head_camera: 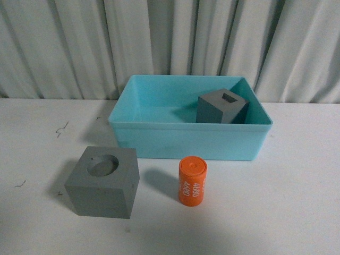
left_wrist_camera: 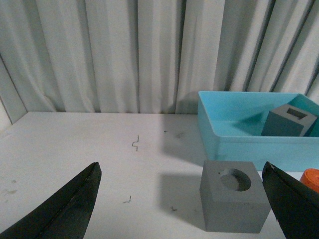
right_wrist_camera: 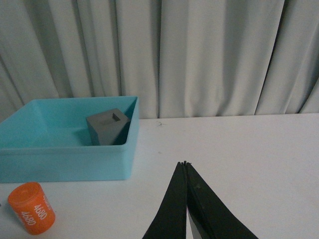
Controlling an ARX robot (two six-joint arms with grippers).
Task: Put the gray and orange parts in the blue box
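A gray cube with a round top hole [head_camera: 103, 181] rests on the white table in front of the blue box [head_camera: 186, 141]. To its right stands the orange cylinder [head_camera: 192, 180], upright, printed "4680". A second gray cube with a square hole [head_camera: 220, 106] lies tilted inside the box at its right side. Neither arm shows in the front view. My left gripper [left_wrist_camera: 182, 172] is open, its black fingers [left_wrist_camera: 75, 204] spread wide, with the round-hole cube [left_wrist_camera: 232, 201] between them nearer the right finger. My right gripper [right_wrist_camera: 185, 163] is shut on nothing, to the right of the box [right_wrist_camera: 65, 159] and the cylinder [right_wrist_camera: 33, 208].
A pale pleated curtain [head_camera: 170, 42] hangs behind the table. Small dark marks [left_wrist_camera: 134, 143] dot the white tabletop [head_camera: 292, 202] left of the box.
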